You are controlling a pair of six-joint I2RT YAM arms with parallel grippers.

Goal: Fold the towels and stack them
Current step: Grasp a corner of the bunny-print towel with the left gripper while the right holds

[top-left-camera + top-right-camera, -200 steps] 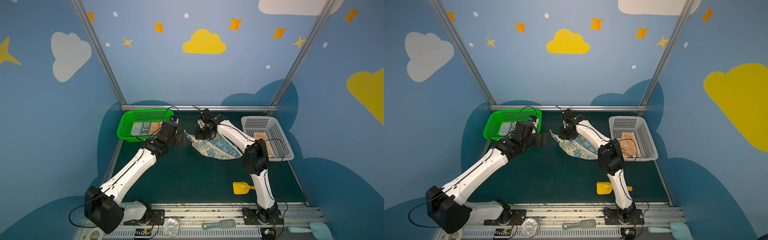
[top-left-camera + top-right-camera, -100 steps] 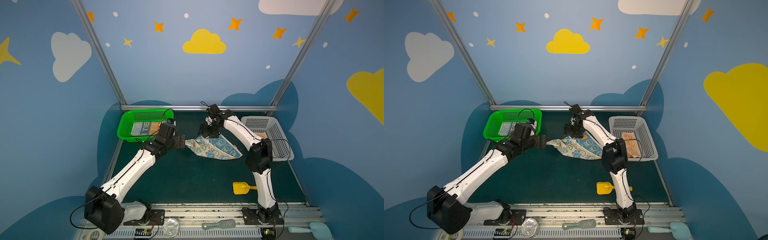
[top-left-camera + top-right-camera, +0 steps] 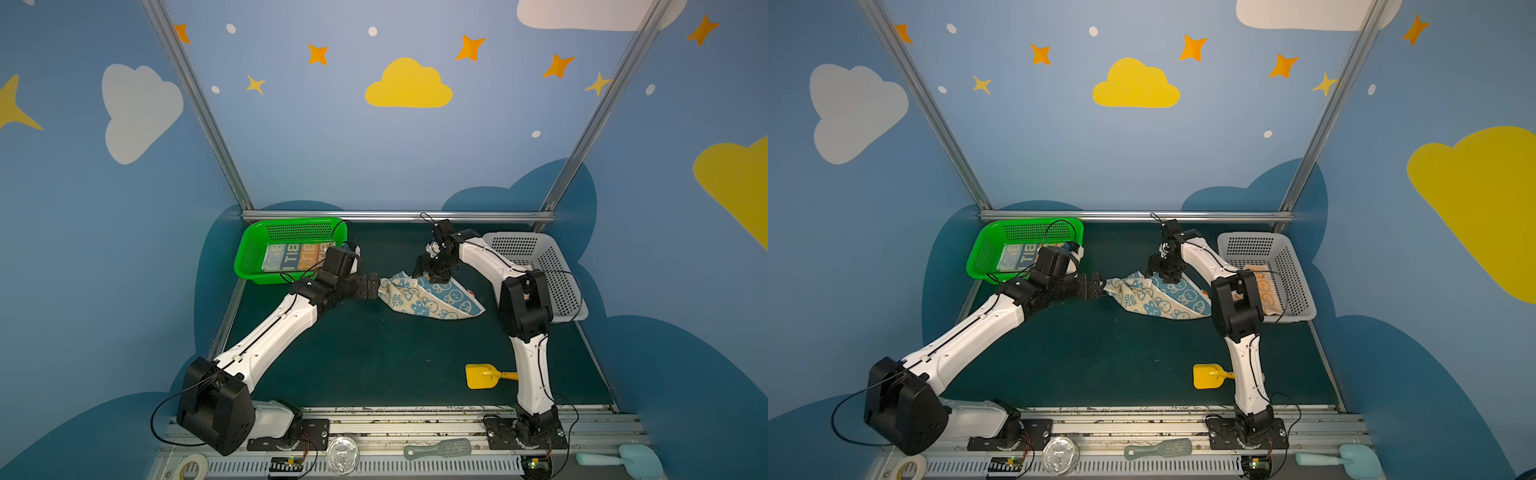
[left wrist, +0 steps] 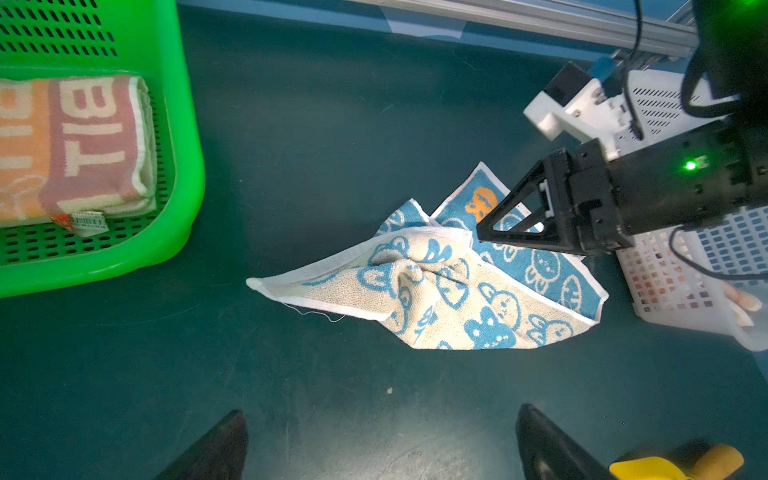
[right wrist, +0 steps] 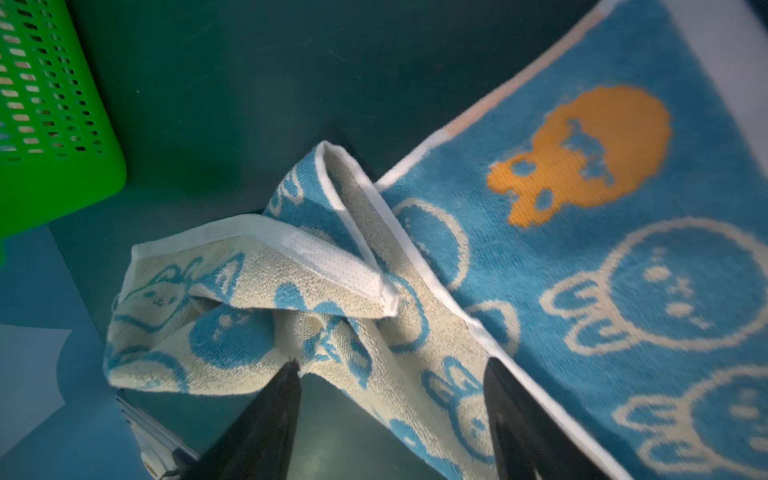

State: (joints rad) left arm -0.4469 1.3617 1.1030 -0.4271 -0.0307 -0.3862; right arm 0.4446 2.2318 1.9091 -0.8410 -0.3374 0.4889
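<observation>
I see blue walls (image 3: 374, 158) painted with a yellow cloud (image 3: 408, 85), white clouds (image 3: 137, 108) and orange stars (image 3: 470, 46), silver frame posts (image 3: 200, 104) at the back corners, and a dark green tabletop (image 3: 374, 353).

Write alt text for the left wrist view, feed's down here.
A rumpled blue-and-cream rabbit towel lies on the dark mat, the open right gripper over it. A green basket holds folded towels; the left gripper is open and empty.
</observation>
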